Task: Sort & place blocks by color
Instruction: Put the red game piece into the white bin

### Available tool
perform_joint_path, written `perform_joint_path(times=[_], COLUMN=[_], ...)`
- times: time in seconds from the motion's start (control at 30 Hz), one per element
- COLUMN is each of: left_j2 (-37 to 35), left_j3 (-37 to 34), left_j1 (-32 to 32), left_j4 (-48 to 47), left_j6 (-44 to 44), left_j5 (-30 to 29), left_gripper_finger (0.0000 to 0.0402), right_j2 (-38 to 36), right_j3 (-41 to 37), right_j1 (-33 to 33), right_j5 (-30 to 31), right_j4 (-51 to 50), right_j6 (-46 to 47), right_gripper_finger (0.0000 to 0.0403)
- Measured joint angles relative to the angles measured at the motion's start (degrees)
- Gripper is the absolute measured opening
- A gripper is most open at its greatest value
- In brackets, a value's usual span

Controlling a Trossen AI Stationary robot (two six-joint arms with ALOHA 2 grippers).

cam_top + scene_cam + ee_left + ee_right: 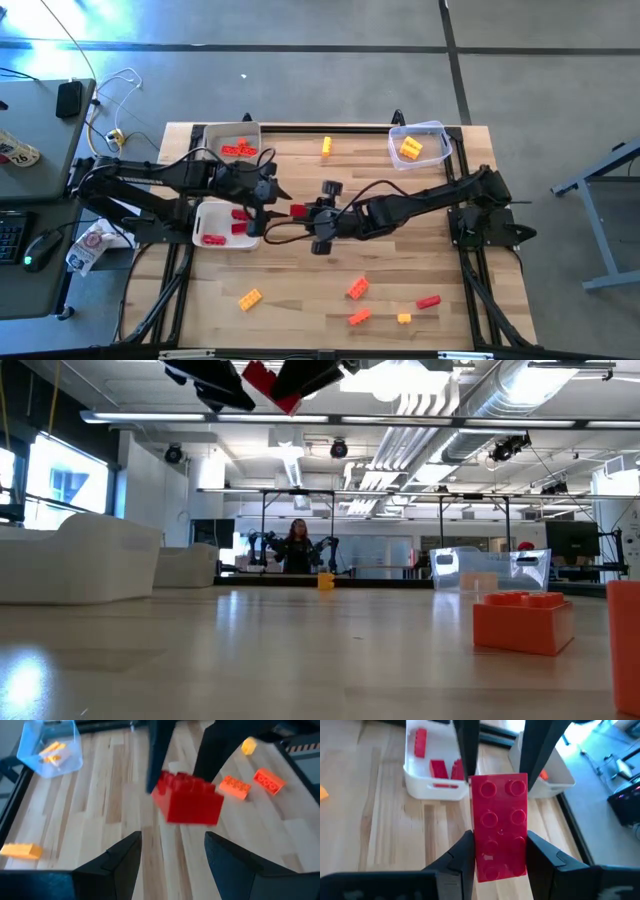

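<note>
1. The pale wooden slatted table [300,320] is spanned by both dark arms, which meet near its middle.
2. Two white rectangular plastic trays are seen on the left: the nearer tray [205,222] is loaded with red bricks, the farther tray [212,134] with a few reddish ones. A clear plastic tub [432,130] at the far right is stocked with yellow bricks.
3. The right gripper [500,851] is closed on a red studded plastic brick [498,826], which is clamped between its jaws and held in the air.
4. The left gripper [172,851] is partly open and empty; the red brick is presented just ahead of its jaws, apparently for a handover.
5. Sorting is judged partly done: several orange, yellow and red small studded bricks [357,289] are left loose, mostly on the near side, well apart from both sets of jaws.
6. Exact counts inside the trays cannot be made out, and the low view is cut off at the grippers.
</note>
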Motion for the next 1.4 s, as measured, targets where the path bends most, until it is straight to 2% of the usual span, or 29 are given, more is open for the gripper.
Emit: perform_joint_path(times=[0.43, 0.6, 0.7, 0.97, 1.2, 1.4], left_j2=[0.25, 0.52, 0.83, 2.79, 3.82, 3.85], left_j3=[-0.02, -0.02, -0.02, 0.00, 0.00, -0.02], left_j1=[-3.05, -3.13, -3.15, -3.20, -3.65, -4.88], left_j4=[6.73, 7.37, 7.25, 7.77, 7.95, 7.53], left_j6=[-0.83, -2.39, -2.40, -0.97, -2.08, -3.25], left_j5=[-0.66, -4.73, -5.81, -5.75, -5.79, -5.79], left_gripper_finger=[0.0204, 0.0201, 0.0186, 0.0114, 0.0114, 0.0116], right_j2=[0.00, 0.00, 0.00, 0.04, 0.09, -0.02], right_j3=[0.00, 0.00, 0.00, 0.00, -0.02, 0.06], right_j1=[-0.07, -0.15, -0.17, -0.23, -0.39, -0.49], right_j5=[0.20, -0.02, 0.00, -0.84, -2.27, -7.79], right_j4=[4.62, 5.53, 5.39, 4.01, 1.80, 1.09], right_j6=[-0.95, -0.95, -0.93, -0.03, 2.20, 3.40], right_gripper_finger=[0.0111, 0.0111, 0.0111, 0.0113, 0.0122, 0.0124])
